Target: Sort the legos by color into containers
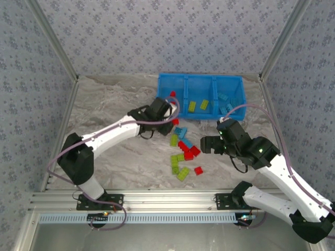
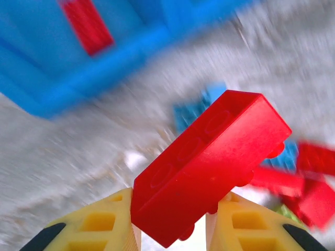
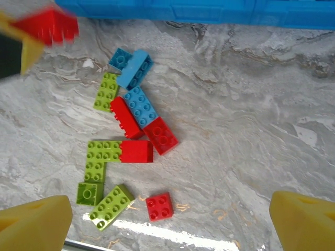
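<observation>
Clamping a red brick, plain from the left wrist, the left gripper hangs beside the bin; the right gripper gapes empty above loose legos.

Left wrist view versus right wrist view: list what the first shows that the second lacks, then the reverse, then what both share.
Left wrist adds a stored red brick lying inside the blue bin, and a close look at the left gripper shut on the held red brick. Right wrist adds the right gripper, open, and a square red brick lying apart from the pile. Both share the held red brick, the bin's outer wall, light blue bricks and the marbled table.
</observation>
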`<action>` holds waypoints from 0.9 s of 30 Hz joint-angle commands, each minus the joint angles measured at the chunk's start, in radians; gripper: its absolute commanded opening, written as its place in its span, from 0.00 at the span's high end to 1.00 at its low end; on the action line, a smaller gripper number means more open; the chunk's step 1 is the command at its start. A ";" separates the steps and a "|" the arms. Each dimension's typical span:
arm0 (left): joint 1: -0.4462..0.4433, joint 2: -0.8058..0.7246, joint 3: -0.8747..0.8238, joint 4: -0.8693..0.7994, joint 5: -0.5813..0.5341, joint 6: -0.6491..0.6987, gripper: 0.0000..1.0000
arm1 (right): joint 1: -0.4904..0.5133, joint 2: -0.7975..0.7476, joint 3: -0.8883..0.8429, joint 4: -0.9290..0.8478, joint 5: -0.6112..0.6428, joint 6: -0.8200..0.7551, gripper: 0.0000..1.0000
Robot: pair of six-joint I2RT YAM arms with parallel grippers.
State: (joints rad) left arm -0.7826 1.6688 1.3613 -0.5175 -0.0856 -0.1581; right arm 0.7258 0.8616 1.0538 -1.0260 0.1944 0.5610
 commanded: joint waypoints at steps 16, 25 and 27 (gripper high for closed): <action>0.154 0.454 0.736 -0.142 -0.016 -0.012 0.37 | 0.061 0.029 0.040 0.012 0.050 0.057 0.00; 0.099 -0.009 0.293 0.076 0.128 -0.070 0.33 | 0.063 0.133 -0.010 0.081 0.046 0.043 0.00; 0.072 -0.165 0.145 0.131 0.127 -0.046 0.32 | 0.059 0.201 -0.001 0.115 0.032 0.049 0.00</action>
State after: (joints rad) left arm -0.6773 1.6806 1.6245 -0.4965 -0.0086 -0.2104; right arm 0.7815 0.9977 1.0565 -0.9611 0.2214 0.5991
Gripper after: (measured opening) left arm 0.674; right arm 0.999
